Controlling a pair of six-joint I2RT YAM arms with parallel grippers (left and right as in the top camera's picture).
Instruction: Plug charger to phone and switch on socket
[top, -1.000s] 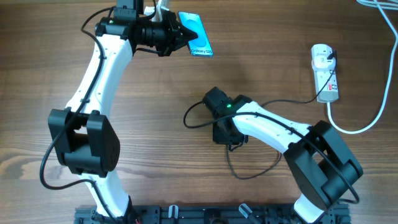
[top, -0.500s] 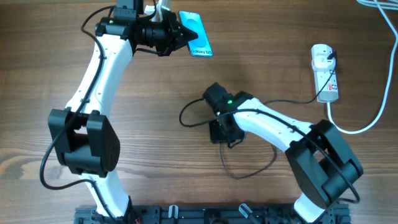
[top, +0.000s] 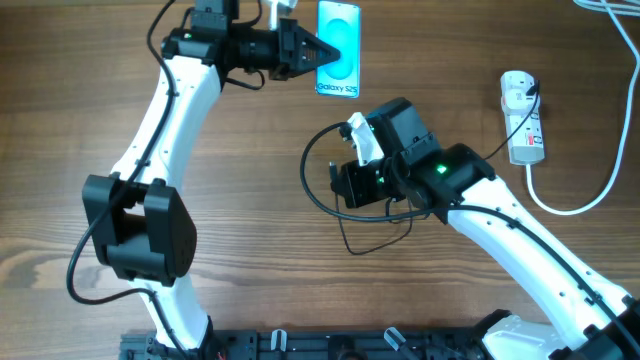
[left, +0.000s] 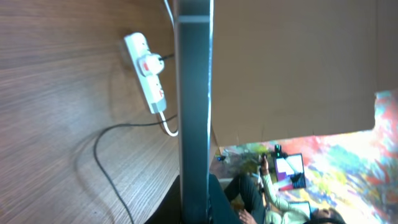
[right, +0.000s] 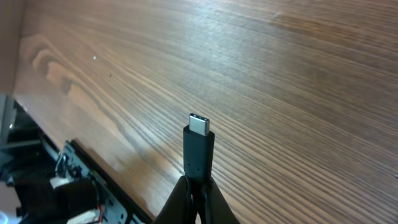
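Wood-grain worktop (top: 240, 230) fills the overhead view. A white and black arm rises from the bottom left to the top centre, where the left hand (top: 316, 52) is clenched on the left edge of the phone (top: 340, 48). The phone's cyan screen faces the camera, with its white lower band below. A second arm comes in from the bottom right to the middle of the frame, where the right hand (top: 340, 182) is clenched on the charger (top: 305, 168). The arm's own thicker black cable loops out to the left of that hand and the thin black cable sags in another loop below it. The socket (top: 522, 118) lies at the upper right, well apart from both hands, and a white cord (top: 600, 190) curves away from its lower end.

From the left wrist camera, the phone (left: 194, 112) appears edge-on, a dark vertical bar down the centre. The socket (left: 148, 74) sits on the worktop at the upper left, and a black cable (left: 109, 162) trails from it towards the bottom. A brown cardboard panel (left: 292, 62) fills the upper right.

From the right wrist camera, the right hand (right: 198, 190) pinches the charger (right: 199, 146) at the bottom centre. Its small black connector stands upright, metal tip uppermost, above the worktop (right: 280, 81).
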